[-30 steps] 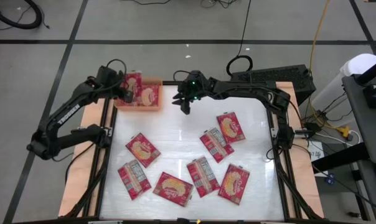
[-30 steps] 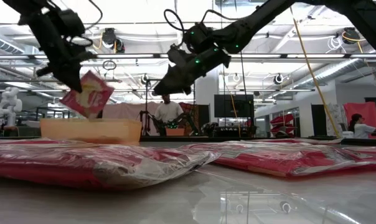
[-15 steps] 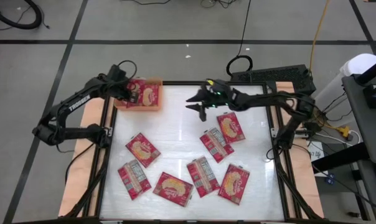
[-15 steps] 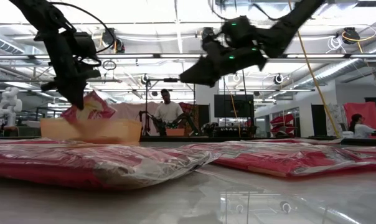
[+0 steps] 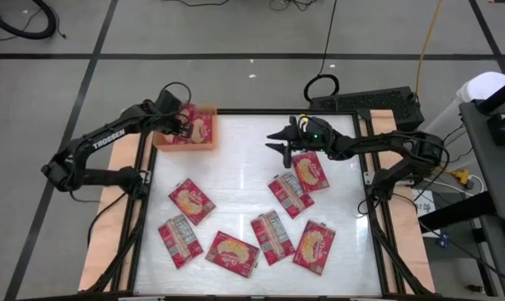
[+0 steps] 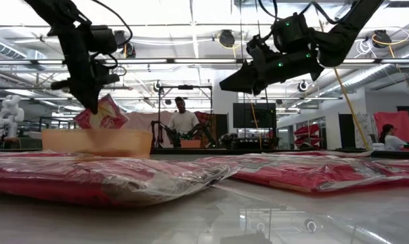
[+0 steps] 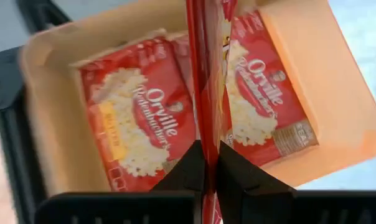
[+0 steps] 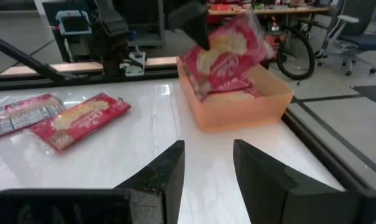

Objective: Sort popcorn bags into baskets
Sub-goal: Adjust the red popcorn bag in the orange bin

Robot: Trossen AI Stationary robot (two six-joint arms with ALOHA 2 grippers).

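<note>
The orange tray (image 5: 186, 143) stands at the table's far left corner, with two red popcorn bags lying flat in it (image 7: 138, 124) (image 7: 263, 106). My left gripper (image 5: 177, 125) hovers above the tray, shut on a third bag (image 7: 206, 68) seen edge-on. Several more bags lie flat on the white table, among them one (image 5: 191, 201) at the left and one (image 5: 310, 170) at the right. My right gripper (image 5: 282, 142) is open in the air over the table's far middle, just beside the bag at the right, and it touches nothing. My left gripper (image 7: 208, 149) pinches the bag's upper edge (image 7: 208, 134) between its two fingers, coming from above and pointing down. The bag (image 6: 104, 112) hangs tilted below the fingers. Its lower end dips behind the tray's wall (image 6: 96, 141), so whether it touches the bags inside cannot be told.
Light wooden boards flank the table on the left (image 5: 110, 192) and right. Black frame rails run along the table's sides (image 5: 378, 226). The white tabletop is bare between the tray and my right gripper (image 5: 236, 167). A person (image 6: 183, 122) stands in the room behind.
My left gripper has come down over the tray and has lowered the held bag from above the rim until its lower end sits inside. My right gripper, open throughout, has swung away from the tray toward the table's right, to the bags there.
</note>
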